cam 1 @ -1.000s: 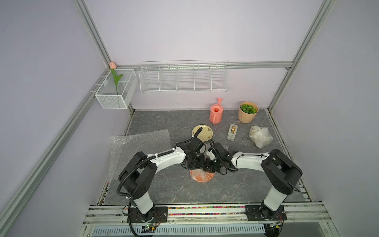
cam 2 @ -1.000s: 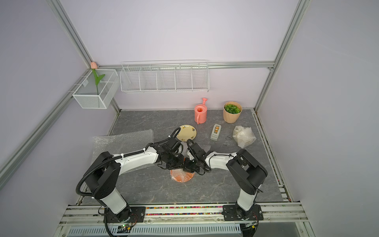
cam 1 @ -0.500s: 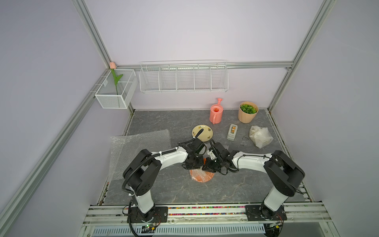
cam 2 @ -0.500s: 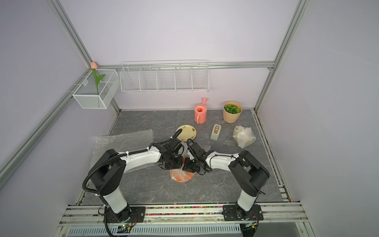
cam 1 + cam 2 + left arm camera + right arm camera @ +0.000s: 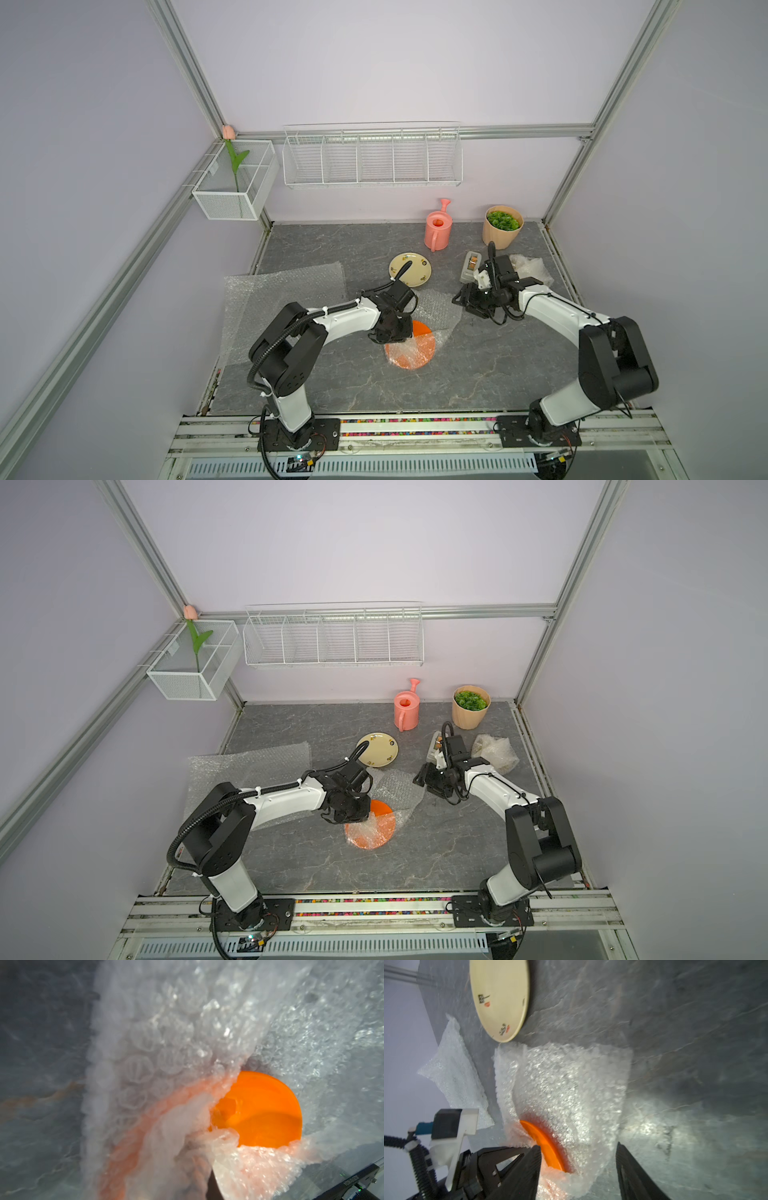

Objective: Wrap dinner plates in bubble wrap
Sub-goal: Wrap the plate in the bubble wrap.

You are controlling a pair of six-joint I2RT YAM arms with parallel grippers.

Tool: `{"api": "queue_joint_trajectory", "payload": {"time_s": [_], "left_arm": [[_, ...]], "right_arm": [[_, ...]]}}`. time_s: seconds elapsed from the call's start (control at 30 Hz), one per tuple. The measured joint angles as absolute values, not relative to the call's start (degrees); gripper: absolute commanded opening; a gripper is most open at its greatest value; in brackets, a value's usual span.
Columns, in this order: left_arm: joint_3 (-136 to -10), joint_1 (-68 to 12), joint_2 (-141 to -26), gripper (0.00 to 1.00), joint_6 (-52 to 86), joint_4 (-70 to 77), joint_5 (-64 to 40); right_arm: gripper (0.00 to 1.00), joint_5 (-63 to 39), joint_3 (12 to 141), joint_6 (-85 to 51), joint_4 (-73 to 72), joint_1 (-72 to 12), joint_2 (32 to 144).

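- Counter (image 5: 332,249): grey, stone-patterned surface carrying all items.
- Orange plate (image 5: 420,330): lies flat near the middle of the counter, somewhat toward the front edge. Most of it is covered by wrap and only a wedge on its back side shows bare.
- Bubble wrap (image 5: 436,309): one sheet lies under the orange plate and is folded up over it. The uncovered part spreads toward the back and right of the plate.
- Left tool (image 5: 390,334): sits low over the left rim of the orange plate. It is clenched on a gathered fold of the bubble wrap, and the left wrist view shows the fold bunched against a dark finger (image 5: 212,1184).
- Right tool (image 5: 578,1167): released, with its fingers well apart and nothing between them. In both top views it stands just beside the right edge of the bubble wrap and apart from the plate.
- Cream plate (image 5: 409,270): unwrapped, lying behind the wrapped work, toward the back edge.
- Spare sheet (image 5: 282,299): lies flat along the left edge, partly under the left arm.
- Crumpled wrap bundle (image 5: 532,268): lies near the right edge, by the plant pot (image 5: 502,226). Its contents cannot be told.
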State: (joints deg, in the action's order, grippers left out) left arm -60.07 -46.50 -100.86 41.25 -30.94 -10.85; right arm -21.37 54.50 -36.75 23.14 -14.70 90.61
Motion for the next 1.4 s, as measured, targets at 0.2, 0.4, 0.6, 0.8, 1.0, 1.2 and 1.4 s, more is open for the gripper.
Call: {"api": "queue_joint_trajectory", "payload": {"time_s": [0.2, 0.4, 0.6, 0.8, 1.0, 1.2, 1.4], "left_arm": [[-59.7, -46.4, -100.8, 0.00, 41.3, -30.2, -11.6], [-59.1, -46.1, -100.6, 0.00, 41.0, -29.3, -12.4], [-58.6, -45.7, -100.6, 0.00, 41.3, -27.7, -14.0], [-56.7, -44.9, -100.9, 0.00, 43.4, -22.5, -17.4], [-52.7, -43.1, -100.7, 0.00, 47.1, -14.2, -22.5], [-48.4, -41.9, -99.8, 0.00, 50.5, -7.3, -25.4], [-44.4, -41.5, -98.6, 0.00, 53.6, -1.0, -26.3]], "right_arm": [[0.47, -28.6, 54.6, -36.0, 18.9, -10.8, 98.6], [0.12, -34.3, 55.9, -37.2, 13.5, -9.5, 104.7], [0.07, -35.3, 54.1, -37.5, 13.1, -9.9, 100.7], [0.07, -35.5, 52.2, -37.7, 15.0, -18.1, 88.9], [0.07, -34.2, 52.1, -41.0, 14.7, -31.5, 84.3], [0.07, -31.7, 49.3, -46.0, 10.8, -42.8, 86.9], [0.07, -28.6, 47.4, -50.5, 3.4, -49.0, 95.7]]}}
